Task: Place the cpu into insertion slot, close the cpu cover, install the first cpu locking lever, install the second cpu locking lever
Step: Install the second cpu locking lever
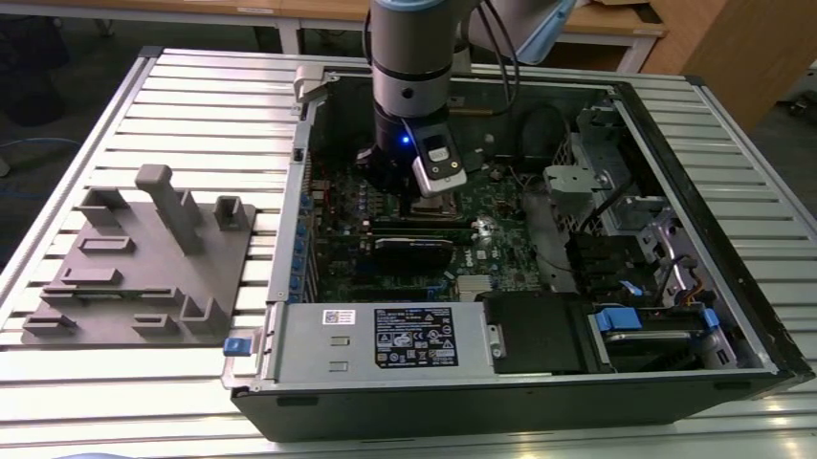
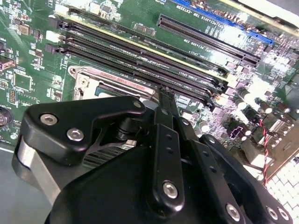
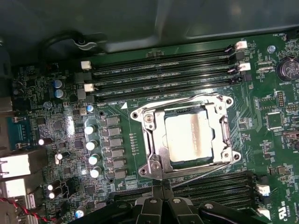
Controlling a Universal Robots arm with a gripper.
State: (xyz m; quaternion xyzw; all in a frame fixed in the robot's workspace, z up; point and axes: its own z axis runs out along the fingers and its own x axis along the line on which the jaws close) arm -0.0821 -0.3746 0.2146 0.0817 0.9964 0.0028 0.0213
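The cpu (image 3: 189, 137) lies flat in the insertion slot (image 3: 140, 114), its silver top showing through the cut-out of the cpu cover (image 3: 221, 135), which rests down over it. One thin wire lever (image 3: 187, 99) runs along the socket side next to the memory slots. A second lever (image 3: 205, 175) runs along the opposite side. My gripper (image 3: 162, 185) is shut, and its fingertips sit at the end of that second lever, just off the socket's corner. In the second wrist view the gripper (image 2: 164, 95) points down at the socket's edge (image 2: 86, 81). In the exterior view the gripper (image 1: 406, 210) reaches into the open computer case (image 1: 715, 191).
Long black memory slots (image 3: 163, 70) flank the socket on both sides. A row of capacitors (image 3: 93, 144) stands nearby. A black expansion card (image 1: 411, 251) lies close to the gripper. A grey fixture block (image 1: 141, 258) sits on the slatted table at the exterior view's left.
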